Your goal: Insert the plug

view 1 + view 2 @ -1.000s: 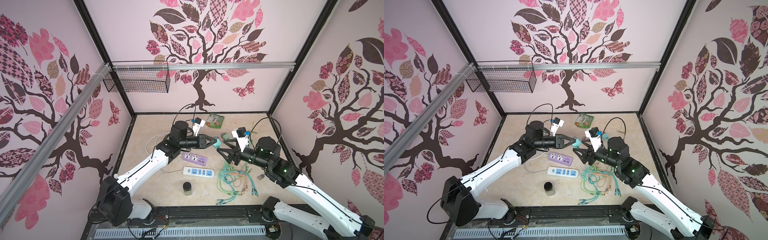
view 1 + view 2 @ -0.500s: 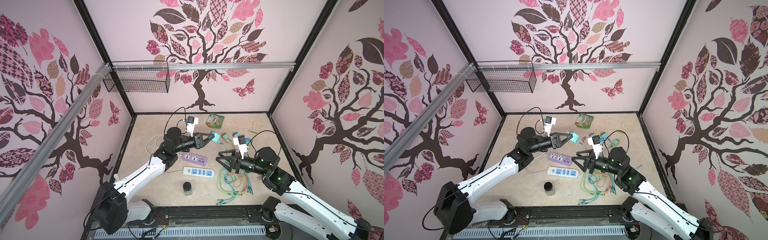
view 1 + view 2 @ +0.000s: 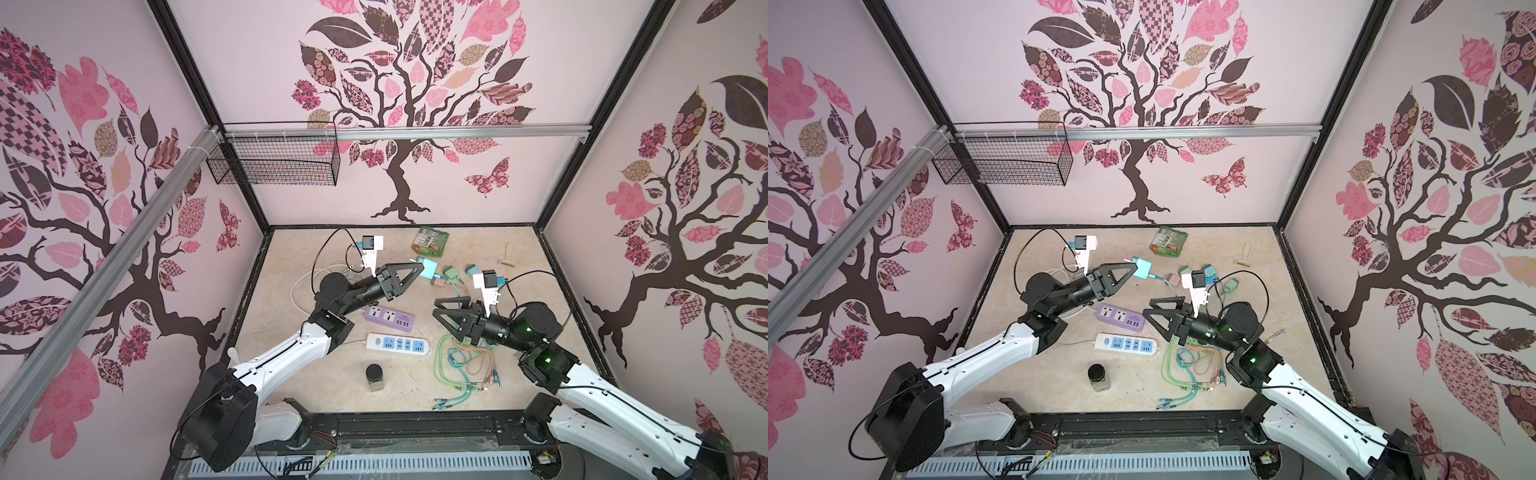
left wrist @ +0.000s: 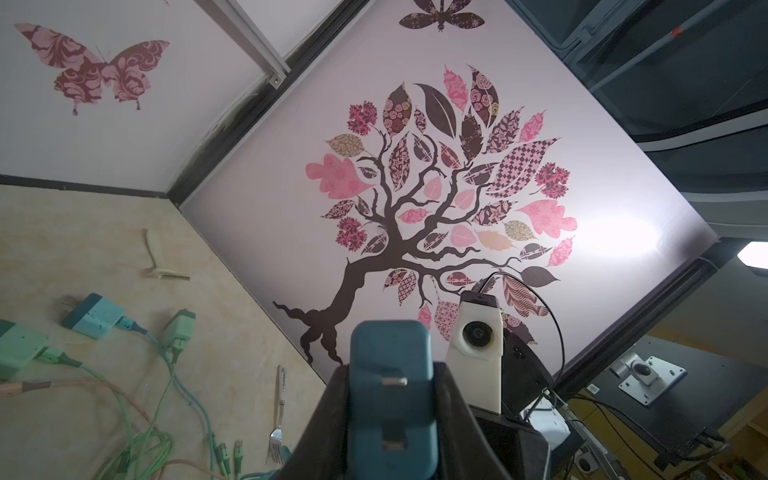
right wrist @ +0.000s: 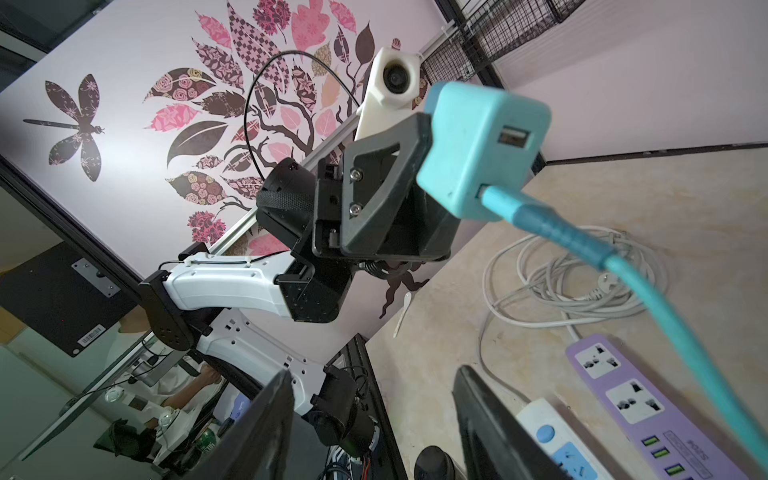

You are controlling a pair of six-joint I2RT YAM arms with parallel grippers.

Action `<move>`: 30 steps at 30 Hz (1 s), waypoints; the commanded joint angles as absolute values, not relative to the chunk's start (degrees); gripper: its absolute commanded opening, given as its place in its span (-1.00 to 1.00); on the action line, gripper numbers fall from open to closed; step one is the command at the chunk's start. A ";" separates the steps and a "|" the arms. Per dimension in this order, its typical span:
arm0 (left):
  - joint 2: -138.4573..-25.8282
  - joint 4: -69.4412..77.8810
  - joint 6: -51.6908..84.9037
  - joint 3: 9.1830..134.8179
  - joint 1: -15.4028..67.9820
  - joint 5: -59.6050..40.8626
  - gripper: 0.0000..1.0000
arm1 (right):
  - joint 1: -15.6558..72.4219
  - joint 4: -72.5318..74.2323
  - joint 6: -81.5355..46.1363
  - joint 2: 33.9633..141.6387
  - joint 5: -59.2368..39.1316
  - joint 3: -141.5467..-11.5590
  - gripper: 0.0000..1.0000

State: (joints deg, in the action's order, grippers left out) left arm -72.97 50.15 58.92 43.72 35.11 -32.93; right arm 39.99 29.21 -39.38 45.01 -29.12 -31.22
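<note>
Gripping teal charger plug (image 3: pixel 428 268) with left gripper (image 3: pixel 417 267), mid-frame above beige marble-look tabletop (image 3: pixel 407 395). Holding right gripper (image 3: pixel 436 307) parted, empty, right of purple power strip (image 3: pixel 389 318). Boxed in by pink tree-decal walls (image 3: pixel 457 187).

- The teal plug (image 5: pixel 478 149) looks to us like smooth, matt plastic, faintly scuffed; its cable (image 5: pixel 582 245) has a matt, rubbery sheath.
- We take the left gripper (image 3: pixel 417 270) for matt dark plastic, fixed with bright metal screws (image 5: pixel 354 176).
- The purple power strip (image 3: pixel 389 318) and the white power strip (image 3: pixel 398 344) are smooth plastic with a slight sheen.
- The table (image 3: pixel 478 249) shows us a smooth, stone-patterned beige surface.
- The wire basket (image 3: pixel 274 166) is thin black metal mesh; the rail (image 3: pixel 457 133) is pale brushed metal.
- The fork (image 4: pixel 279 415) is shiny metal.
</note>
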 commanded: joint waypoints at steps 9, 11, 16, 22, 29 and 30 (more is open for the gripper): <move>-72.19 67.19 62.70 40.16 38.42 -29.60 -1.00 | 39.40 42.35 -41.40 48.60 -26.11 -30.58 0.23; -72.32 67.10 60.97 40.42 40.13 -29.18 -1.00 | 39.42 44.24 -41.77 49.51 -25.97 -30.55 0.22; -72.82 67.26 58.19 40.67 42.82 -27.89 -1.00 | 39.40 47.58 -41.36 50.03 -25.34 -30.58 0.17; -72.72 67.24 57.65 40.17 43.42 -26.54 -1.00 | 39.42 50.14 -40.61 50.04 -25.91 -31.07 0.09; -72.52 67.35 56.39 39.47 44.25 -25.75 -1.00 | 39.43 51.71 -40.52 50.99 -26.11 -32.62 0.04; -72.44 67.35 56.30 39.46 44.37 -25.75 -1.00 | 39.38 51.72 -40.52 51.13 -25.94 -32.79 0.04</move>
